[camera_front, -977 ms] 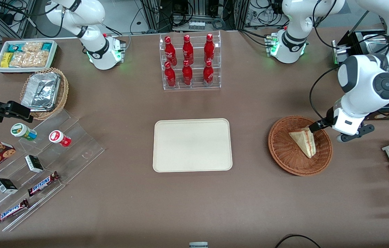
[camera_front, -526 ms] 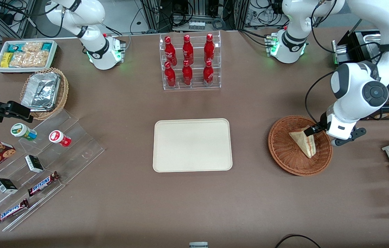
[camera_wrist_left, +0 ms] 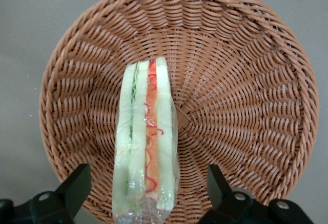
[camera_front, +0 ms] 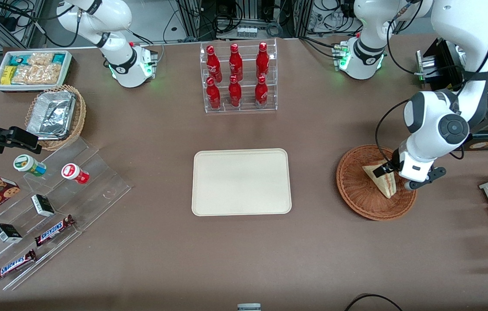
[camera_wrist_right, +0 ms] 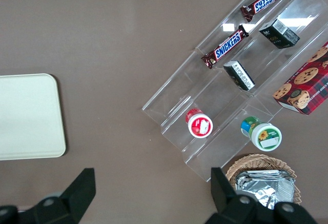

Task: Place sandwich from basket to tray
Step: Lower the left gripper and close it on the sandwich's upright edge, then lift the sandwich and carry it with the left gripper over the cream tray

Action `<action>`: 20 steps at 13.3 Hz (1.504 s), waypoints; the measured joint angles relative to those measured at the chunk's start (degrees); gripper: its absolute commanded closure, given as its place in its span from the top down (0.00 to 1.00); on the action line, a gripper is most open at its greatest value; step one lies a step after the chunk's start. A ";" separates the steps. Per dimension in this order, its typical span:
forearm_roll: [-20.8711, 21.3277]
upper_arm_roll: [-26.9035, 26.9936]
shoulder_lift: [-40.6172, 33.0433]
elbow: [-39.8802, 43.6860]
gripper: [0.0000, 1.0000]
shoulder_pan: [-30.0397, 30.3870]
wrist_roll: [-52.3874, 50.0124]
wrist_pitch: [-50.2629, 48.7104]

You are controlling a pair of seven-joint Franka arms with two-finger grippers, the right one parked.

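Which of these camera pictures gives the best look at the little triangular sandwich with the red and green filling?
The left wrist view: the triangular wedge sandwich stands on edge in the reddish-brown woven wicker basket, filling layers plain, between the open gripper fingers. The front view shows it small, partly covered by the gripper. The right wrist view misses it.

The sandwich (camera_front: pixel 383 180) lies in the basket (camera_front: pixel 358 185). The gripper (camera_front: pixel 383 169) hangs over it, fingers wide apart. The tray (camera_front: pixel 241 182) sits beside the basket.
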 measured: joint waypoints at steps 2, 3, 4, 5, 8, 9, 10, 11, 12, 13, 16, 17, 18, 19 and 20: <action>0.00 -0.02 0.67 -0.01 0.99 0.00 -0.32 0.07; 0.00 -0.02 1.05 -0.02 0.97 0.00 -0.36 0.12; 0.00 -0.02 1.44 -0.05 0.90 0.00 -0.40 0.22; 0.00 -0.02 1.89 -0.10 0.74 0.00 -0.41 0.48; 0.00 -0.02 3.12 -0.27 0.14 0.00 -0.48 0.97; 0.00 -0.02 3.37 -0.27 0.00 0.00 -0.50 0.97; 0.01 -0.02 3.44 -0.27 0.00 0.00 -0.50 0.97; 0.02 -0.02 3.42 -0.27 0.00 0.00 -0.50 0.97; 0.06 -0.03 3.41 -0.26 0.00 -0.02 -0.50 0.97; 0.15 -0.05 3.36 -0.24 0.00 -0.10 -0.50 0.85; 1.74 -0.17 2.48 0.56 0.00 -0.91 -0.40 -2.04; 2.89 -0.22 1.69 1.24 0.00 -1.70 -0.40 -4.45; 3.58 -0.26 0.69 2.10 0.00 -2.54 -0.40 -7.09; 3.92 -0.28 -0.54 2.92 0.00 -3.62 -0.40 -9.48; 4.01 -0.31 -1.73 3.55 0.00 -4.94 -0.40 -11.28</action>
